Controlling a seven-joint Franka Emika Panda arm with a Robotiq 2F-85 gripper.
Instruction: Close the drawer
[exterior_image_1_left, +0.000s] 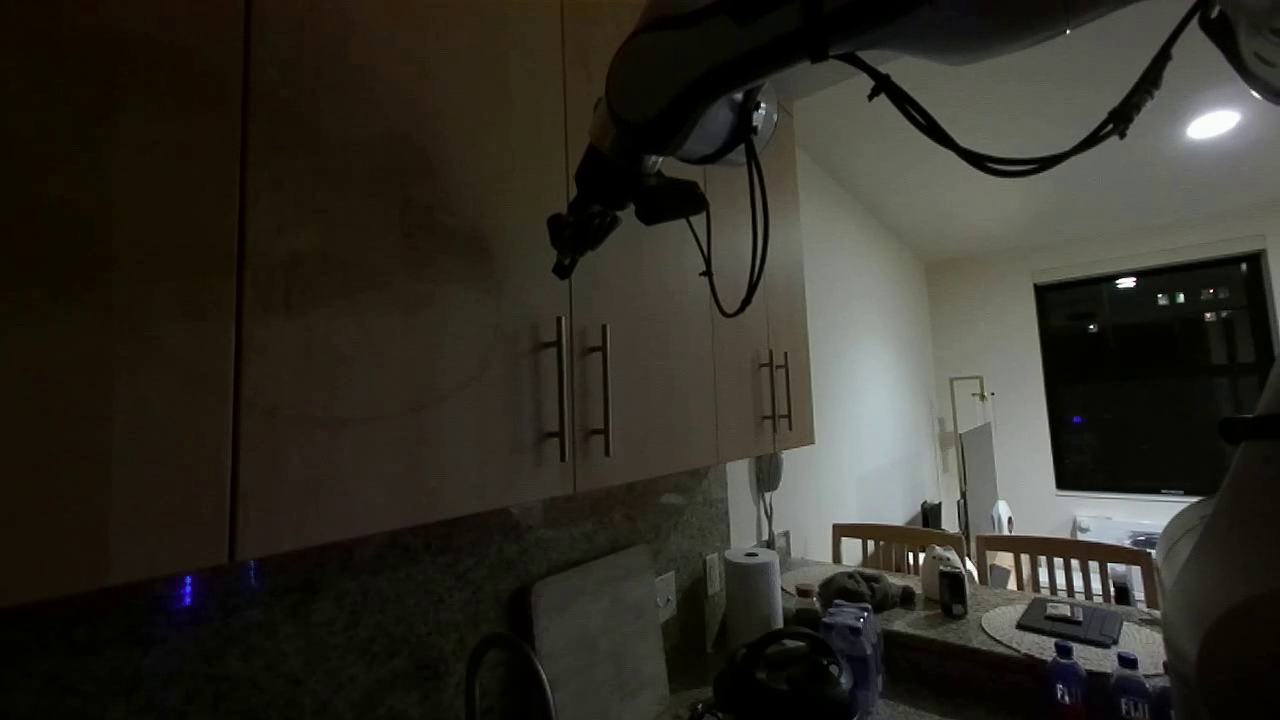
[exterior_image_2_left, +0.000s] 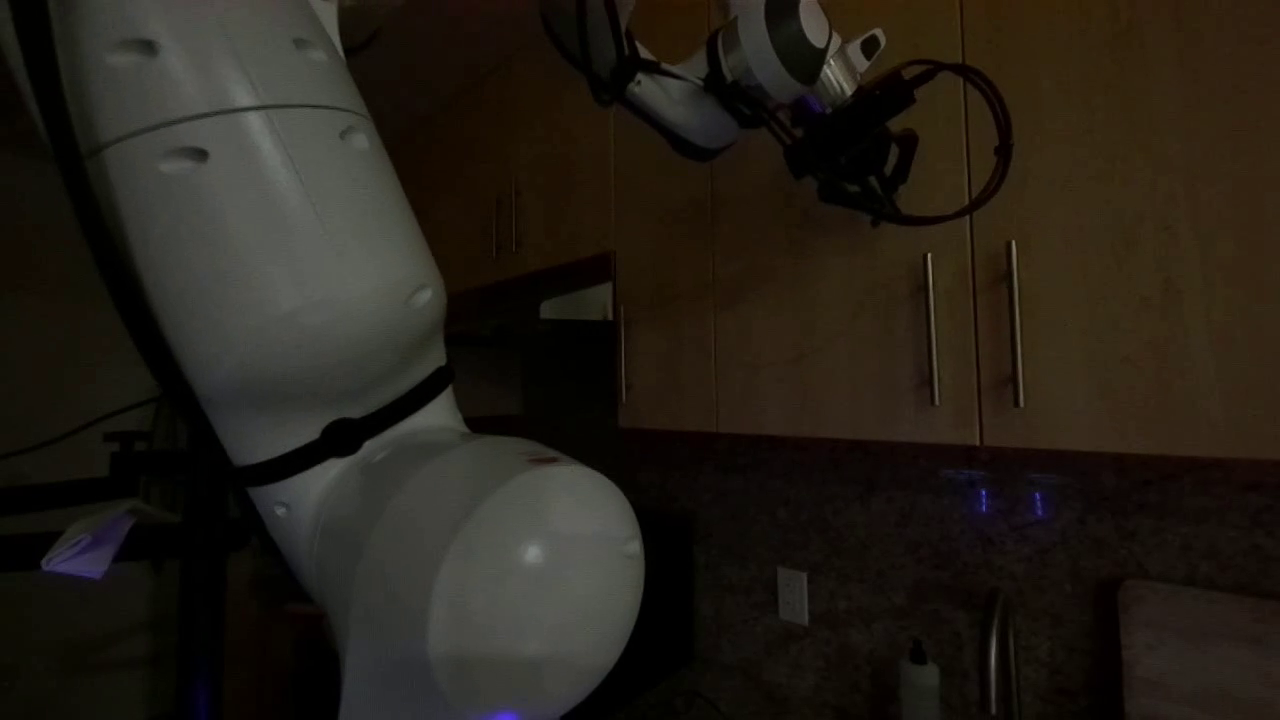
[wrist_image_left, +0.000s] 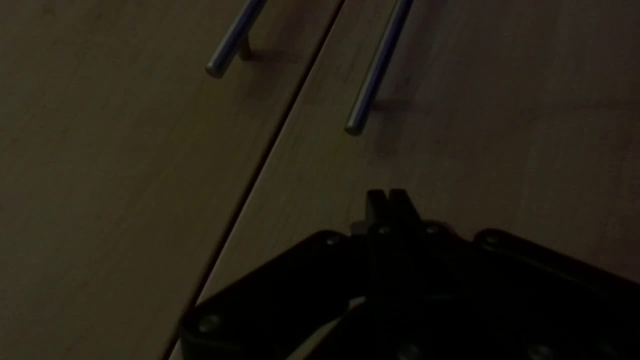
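Observation:
The drawer is a tall flat cabinet door (exterior_image_1_left: 390, 250), dim beige wood, with a slim vertical bar handle (exterior_image_1_left: 562, 390) near its edge. The door also shows in an exterior view (exterior_image_2_left: 830, 310) and in the wrist view (wrist_image_left: 525, 150). Its face looks level with the neighbouring door, with a narrow dark seam between. My gripper (wrist_image_left: 388, 194) is shut, with its fingertips together and nothing between them. It is in front of this door, above the handle, in both exterior views (exterior_image_1_left: 565, 262) (exterior_image_2_left: 876, 205). I cannot tell whether the fingertips touch the wood.
A neighbouring door (exterior_image_1_left: 650, 400) has a similar handle (exterior_image_1_left: 605, 390). Narrower doors with shorter handles (exterior_image_1_left: 778, 390) stand farther along. Below are a cutting board (exterior_image_1_left: 600, 630), a faucet (exterior_image_1_left: 510, 650) and a paper towel roll (exterior_image_1_left: 752, 595). Cables (exterior_image_1_left: 755, 250) hang from the arm.

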